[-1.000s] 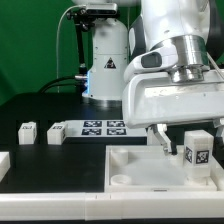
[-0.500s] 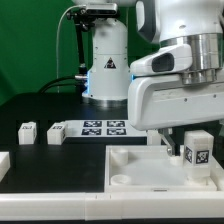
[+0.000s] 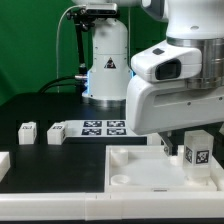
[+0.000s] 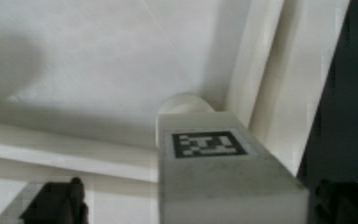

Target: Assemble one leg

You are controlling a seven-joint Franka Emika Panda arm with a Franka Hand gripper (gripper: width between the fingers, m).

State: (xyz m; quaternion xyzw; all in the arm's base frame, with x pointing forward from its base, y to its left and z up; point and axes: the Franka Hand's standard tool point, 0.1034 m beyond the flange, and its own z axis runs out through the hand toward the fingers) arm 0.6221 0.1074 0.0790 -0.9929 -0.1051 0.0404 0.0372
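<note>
The leg (image 3: pixel 196 150), a small white block with a black-and-white tag, stands upright at the right side of the large white tray piece (image 3: pixel 135 158). In the wrist view the leg (image 4: pixel 211 150) stands by a round corner socket, between my fingers. My gripper (image 4: pixel 202 205) is open around it: one finger (image 4: pixel 55 200) stands well clear of the leg, the other (image 4: pixel 345 200) is close beside it. In the exterior view the white hand (image 3: pixel 175 100) hangs just above the leg and hides most of the fingers.
Two more small white legs (image 3: pixel 27 131) (image 3: pixel 55 132) lie on the black table at the exterior view's left. The marker board (image 3: pixel 100 127) lies behind the tray. Another white part (image 3: pixel 3 163) shows at the left edge. The arm's base (image 3: pixel 105 60) stands at the back.
The hand has turned almost on the spot. The leg has stayed upright in the same place on the tray.
</note>
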